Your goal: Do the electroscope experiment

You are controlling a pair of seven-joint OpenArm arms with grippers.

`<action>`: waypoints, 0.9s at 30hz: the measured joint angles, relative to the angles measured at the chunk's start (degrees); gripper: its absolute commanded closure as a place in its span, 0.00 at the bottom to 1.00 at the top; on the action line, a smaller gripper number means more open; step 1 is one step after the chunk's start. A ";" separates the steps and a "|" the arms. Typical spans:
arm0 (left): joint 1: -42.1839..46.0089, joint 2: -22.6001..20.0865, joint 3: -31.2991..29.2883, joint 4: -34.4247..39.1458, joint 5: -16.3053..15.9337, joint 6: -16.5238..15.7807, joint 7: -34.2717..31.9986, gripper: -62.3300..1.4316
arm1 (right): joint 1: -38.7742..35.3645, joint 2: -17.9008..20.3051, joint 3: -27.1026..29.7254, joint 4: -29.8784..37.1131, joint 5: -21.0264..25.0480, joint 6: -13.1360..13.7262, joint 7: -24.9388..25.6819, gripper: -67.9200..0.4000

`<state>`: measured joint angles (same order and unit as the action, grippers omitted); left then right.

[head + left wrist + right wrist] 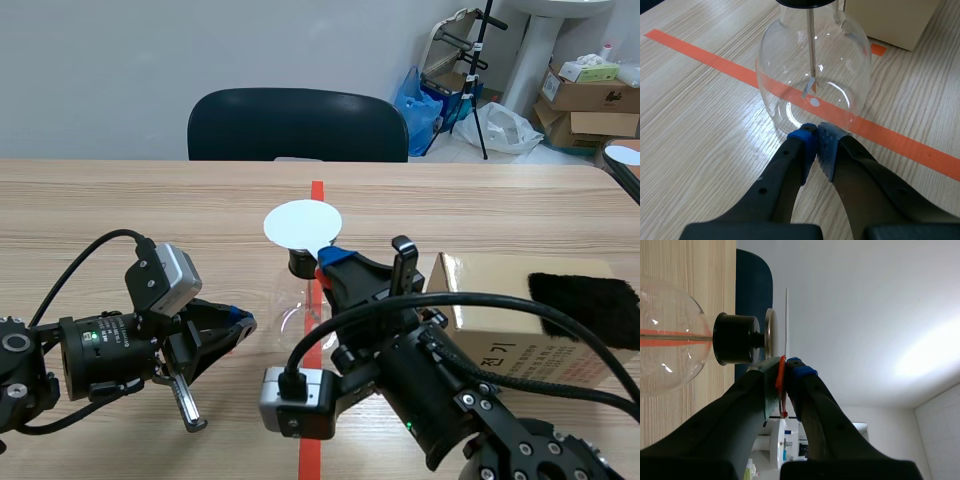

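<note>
Scene view: from the near side of the table (480,200), facing across to the chair (297,125). Wrist views: both close on the shared glass flask (815,75); left looks down, right is rolled sideways.

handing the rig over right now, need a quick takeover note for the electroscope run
Left gripper: shut on nothing, tips at the foot of the glass flask.
Right gripper: shut on the orange tab of the white disc, which sits just over the electroscope's metal cap with a thin gap showing.
Foil leaves: one tilts off the rod.
Black cloth lies on the cardboard box.
Done: disc is at the cap.
Left: probably read the leaves, then take the disc away.
</note>
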<state>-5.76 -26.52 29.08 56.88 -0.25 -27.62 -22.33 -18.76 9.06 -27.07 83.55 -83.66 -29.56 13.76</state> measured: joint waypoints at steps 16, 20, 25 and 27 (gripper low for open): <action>0.00 0.00 0.00 0.00 0.00 0.00 0.00 0.93 | -0.02 0.00 -0.02 0.00 0.00 0.00 -28.44 0.98; 0.00 0.00 0.00 0.00 0.00 0.00 0.00 0.93 | -0.02 0.00 -0.02 0.00 0.00 0.00 -32.57 0.98; 0.00 0.00 0.00 0.00 0.00 0.00 0.00 0.93 | -0.02 0.00 -0.02 0.00 0.00 -0.02 -36.20 0.98; 0.00 0.00 0.00 0.00 0.00 0.00 0.00 0.93 | -0.02 0.00 -0.02 0.00 0.00 -0.02 -36.37 0.98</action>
<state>-5.76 -26.52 29.08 56.88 -0.25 -27.62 -22.33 -18.79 9.06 -27.09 83.55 -83.66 -29.58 -22.61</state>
